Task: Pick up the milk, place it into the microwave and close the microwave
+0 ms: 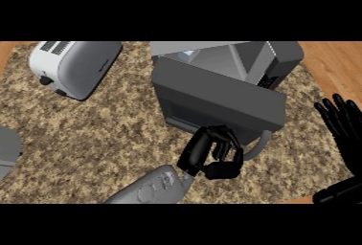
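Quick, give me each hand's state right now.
Left hand: fingers curled against the microwave door, holding nothing visible.
Right hand: open, resting at the right edge.

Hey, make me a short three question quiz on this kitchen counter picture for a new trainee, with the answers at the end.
1. True or false: the microwave door is fully closed.
2. Which hand is at the door? A) left hand B) right hand
3. Fill in: the appliance at the counter's upper left is a ____.

Key
1. False; the door stands partly open, with the inside showing behind it.
2. A; its fingers curl at the door's lower edge by the handle, while the right hand rests open at the right edge.
3. Toaster.
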Robot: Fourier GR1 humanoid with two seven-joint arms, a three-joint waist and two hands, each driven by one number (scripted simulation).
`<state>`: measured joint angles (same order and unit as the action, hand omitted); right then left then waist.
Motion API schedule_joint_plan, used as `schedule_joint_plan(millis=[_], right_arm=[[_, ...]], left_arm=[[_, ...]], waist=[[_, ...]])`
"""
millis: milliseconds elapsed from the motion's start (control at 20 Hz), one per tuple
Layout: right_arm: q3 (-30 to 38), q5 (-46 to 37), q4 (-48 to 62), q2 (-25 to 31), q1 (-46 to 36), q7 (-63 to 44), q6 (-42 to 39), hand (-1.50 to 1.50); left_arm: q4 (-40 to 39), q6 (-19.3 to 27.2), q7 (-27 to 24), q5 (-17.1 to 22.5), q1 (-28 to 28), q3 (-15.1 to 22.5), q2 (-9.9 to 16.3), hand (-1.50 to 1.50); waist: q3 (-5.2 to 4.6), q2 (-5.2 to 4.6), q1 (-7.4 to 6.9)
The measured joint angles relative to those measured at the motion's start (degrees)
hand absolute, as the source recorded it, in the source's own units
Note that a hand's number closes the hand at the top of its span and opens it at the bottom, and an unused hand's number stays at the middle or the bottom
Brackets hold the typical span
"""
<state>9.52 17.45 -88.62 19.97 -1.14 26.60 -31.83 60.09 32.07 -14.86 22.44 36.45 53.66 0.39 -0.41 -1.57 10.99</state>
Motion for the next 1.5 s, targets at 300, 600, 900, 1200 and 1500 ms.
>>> schedule_joint_plan(millis=[300,600,900,1200,1500], right_arm=[[-0.88,2.94,-2.67,1.24,-0.99,-2.52,-2.48,-1.5],[-0.92,6.8,-4.35,2.15,-1.73,-4.93,-4.01,-1.5],[-0.85,9.66,-5.47,3.19,-2.39,-6.81,-5.0,-1.5],[-0.4,11.96,-6.47,4.45,-3.74,-8.64,-5.17,-1.5],[0.19,14.07,-7.51,5.82,-4.62,-10.22,-5.31,-1.5]], left_arm=[[-3.57,3.03,-0.22,5.51,5.76,-2.36,-0.15,1.5],[-7.61,4.55,-0.89,10.77,10.21,-5.71,-0.41,1.5],[-9.48,5.08,-4.47,16.49,13.1,-10.62,-0.4,1.5],[-9.95,4.75,-8.12,20.09,13.13,-11.02,-0.42,1.5],[-10.69,4.76,-11.54,22.53,13.14,-11.07,-0.41,1.5]], waist=[[0.02,-0.74,2.76],[0.0,-1.56,4.83],[-0.13,-2.47,6.51],[-0.03,-2.67,7.22],[0.06,-2.71,7.93]])
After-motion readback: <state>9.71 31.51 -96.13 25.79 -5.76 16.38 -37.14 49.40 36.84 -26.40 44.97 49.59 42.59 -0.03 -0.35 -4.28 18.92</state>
